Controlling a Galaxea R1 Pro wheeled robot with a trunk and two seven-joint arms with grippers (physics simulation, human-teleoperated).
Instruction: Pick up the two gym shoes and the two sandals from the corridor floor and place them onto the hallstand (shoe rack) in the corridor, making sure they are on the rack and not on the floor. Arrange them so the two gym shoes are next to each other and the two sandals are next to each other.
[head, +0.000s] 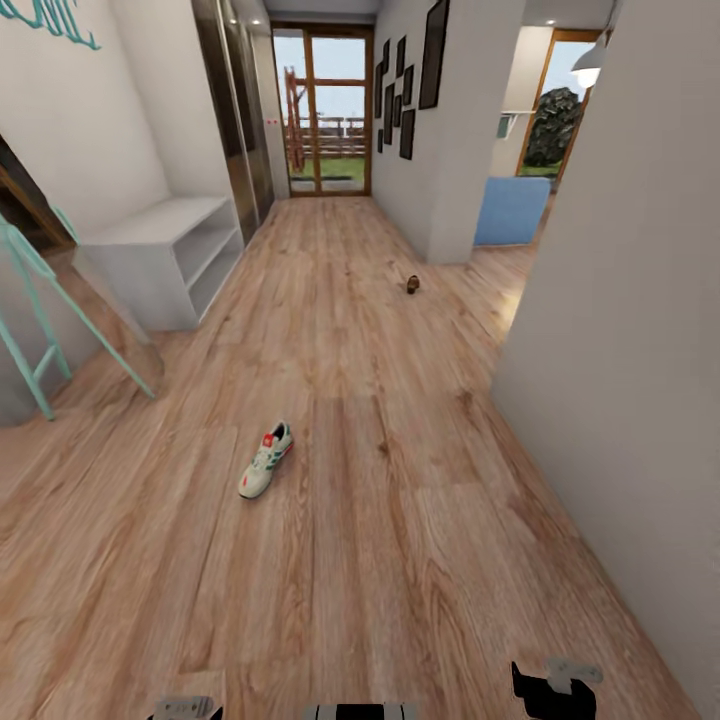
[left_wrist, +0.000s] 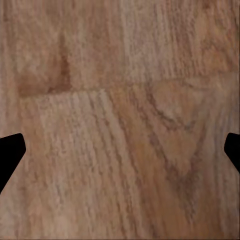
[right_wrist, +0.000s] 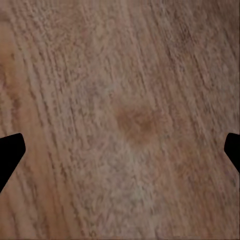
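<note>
Both grippers are spread wide with nothing in them: left gripper (left_wrist: 120, 150) and right gripper (right_wrist: 120, 150) each look straight down at bare corridor floor (left_wrist: 120, 75), fingertips out at the frame edges. The head view is where the actual stuff is: one gym shoe (head: 266, 461) lying near, left of center, and a small dark thing far up the hall by the right wall corner, probably a sandal (head: 412, 284), too small to be sure. There's a pale grey shelf unit (head: 160, 255) far left, but I can't tell if it's the right rack. Biggest risk imo: dropping shoes on the wrong unit, or nudging the sneaker with the base while rolling in.
</note>
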